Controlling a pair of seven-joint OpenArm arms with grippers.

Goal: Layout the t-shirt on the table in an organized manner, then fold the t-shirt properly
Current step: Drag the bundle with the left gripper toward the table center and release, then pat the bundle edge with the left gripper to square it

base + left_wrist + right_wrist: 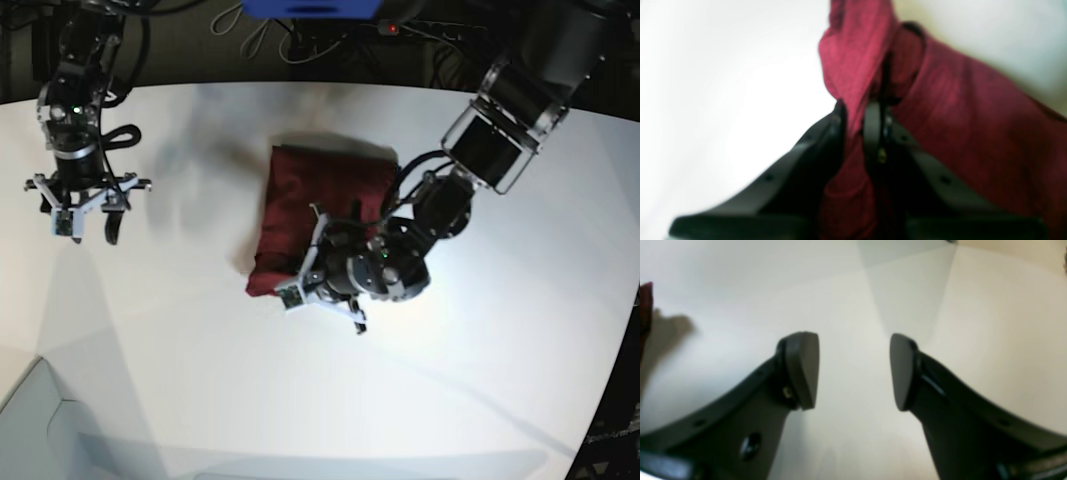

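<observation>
Clamped together on a pinch of maroon cloth, the jaws of the left gripper [855, 115] stand nearly closed, with a fold of the t-shirt [320, 205] running down between the two black fingers [836, 133] and bunching in front of the wrist camera. From overhead, that gripper [318, 262] sits at the near right part of the t-shirt, over its lower edge, and the arm behind it reaches in from the far right corner of the table [200, 400]. The t-shirt lies as a compact, roughly rectangular folded bundle near the middle of the table, with its far edge fairly straight and its near left corner hanging a little lower and looser. From the left wrist, the cloth rises from the grip in a twisted ridge and spreads away to the right across the white surface; that view is blurred, so finer folds cannot be made out. Well to the left of the t-shirt, the right gripper [82, 210] hangs above bare table with its jaws spread wide and nothing between them; its two dark pads [803, 370] face each other across an empty gap [853, 371]. Only a sliver of maroon cloth [646, 306] shows at the left edge of the right wrist view.
</observation>
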